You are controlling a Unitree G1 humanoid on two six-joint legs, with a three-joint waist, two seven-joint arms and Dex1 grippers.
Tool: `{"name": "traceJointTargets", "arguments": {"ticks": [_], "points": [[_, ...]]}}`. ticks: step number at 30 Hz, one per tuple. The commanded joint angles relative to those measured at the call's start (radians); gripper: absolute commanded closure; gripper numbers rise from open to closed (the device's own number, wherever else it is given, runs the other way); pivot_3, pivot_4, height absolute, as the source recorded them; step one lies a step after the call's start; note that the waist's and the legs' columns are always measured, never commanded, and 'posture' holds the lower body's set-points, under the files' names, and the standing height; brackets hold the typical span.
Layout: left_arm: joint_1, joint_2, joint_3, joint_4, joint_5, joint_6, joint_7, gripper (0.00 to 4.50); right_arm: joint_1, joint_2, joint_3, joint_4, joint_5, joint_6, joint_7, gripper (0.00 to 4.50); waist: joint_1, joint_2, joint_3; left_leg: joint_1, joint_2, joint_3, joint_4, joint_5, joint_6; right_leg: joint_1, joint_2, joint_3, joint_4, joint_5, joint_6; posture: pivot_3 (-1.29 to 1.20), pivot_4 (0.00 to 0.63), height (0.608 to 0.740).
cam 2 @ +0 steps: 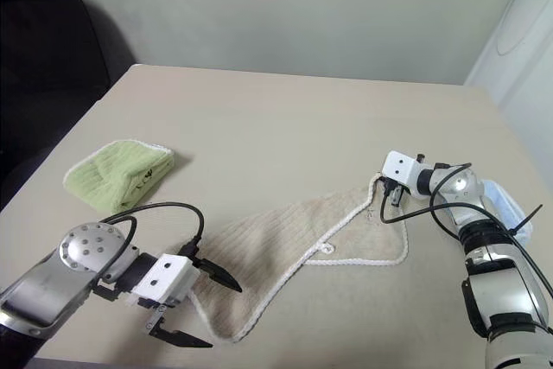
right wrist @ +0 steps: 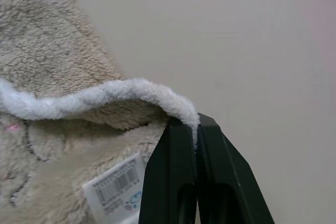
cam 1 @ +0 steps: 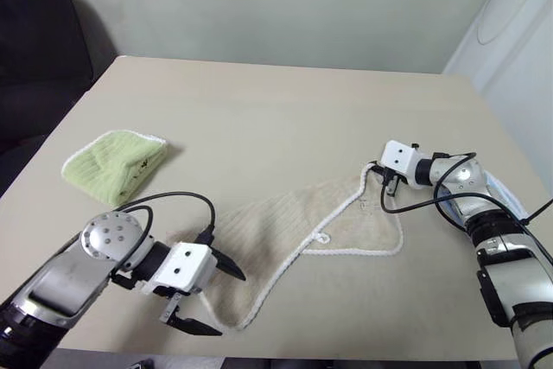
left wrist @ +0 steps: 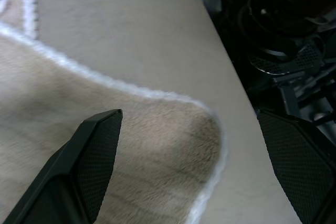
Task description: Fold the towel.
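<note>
Towel (cam 1: 294, 231) lengthwise left-near to right-far

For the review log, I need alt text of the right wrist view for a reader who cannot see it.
The right gripper is shut on the white-edged corner of the beige towel, lifting that edge slightly off the tan table. A small barcode label shows on the towel beside the gripper.

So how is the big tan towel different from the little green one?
The tan towel is bigger and lies spread out, partly folded over itself; the green towel sits bunched in a small heap. The right gripper pinches the tan towel's corner, while nothing touches the green towel. The tan one lies near the table's front edge, the green one off to the left. Both are ribbed with white edging.
</note>
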Motion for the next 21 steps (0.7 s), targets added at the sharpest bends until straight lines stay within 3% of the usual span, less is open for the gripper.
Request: {"name": "traceJointTargets", "arguments": {"ticks": [1, 11, 14, 21], "points": [[0.038, 0.018, -0.041, -0.034, 0.052, -0.049, -0.023, 0.0, 0.028, -0.026, -0.046, -0.102, 0.038, 0.043, -0.001, 4.48, -0.001, 0.001, 0.0, 0.0, 0.0, 0.0, 0.0, 0.0, 0.0, 0.0, 0.0, 0.0, 0.0, 0.0, 0.0, 0.0, 0.15, 0.74], [0.163, 0.025, -0.041, -0.08, 0.093, -0.043, 0.047, 0.0, 0.118, -0.068, -0.073, -0.282, 0.071, 0.163, 0.026, 4.48, -0.003, 0.001, 0.0, 0.0, 0.0, 0.0, 0.0, 0.0, 0.0, 0.0, 0.0, 0.0, -0.001, 0.0, 0.0, 0.0, 0.15, 0.74], [0.175, 0.021, -0.043, -0.075, 0.112, -0.055, 0.066, 0.58, 0.142, -0.072, -0.076, -0.325, 0.079, 0.19, 0.025, 4.5, -0.003, 0.001, 0.0, 0.0, 0.0, 0.0, 0.0, 0.0, 0.0, -0.001, 0.0, 0.0, -0.001, 0.0, 0.0, 0.0, 0.15, 0.74], [0.159, 0.007, -0.037, -0.054, 0.113, -0.04, 0.092, 3.08, 0.182, -0.082, -0.086, -0.405, 0.093, 0.243, 0.019, 4.5, -0.004, 0.001, 0.0, 0.0, 0.0, 0.0, 0.0, 0.0, 0.0, -0.001, 0.0, 0.0, -0.001, -0.001, 0.0, 0.0, 0.15, 0.74]]}}
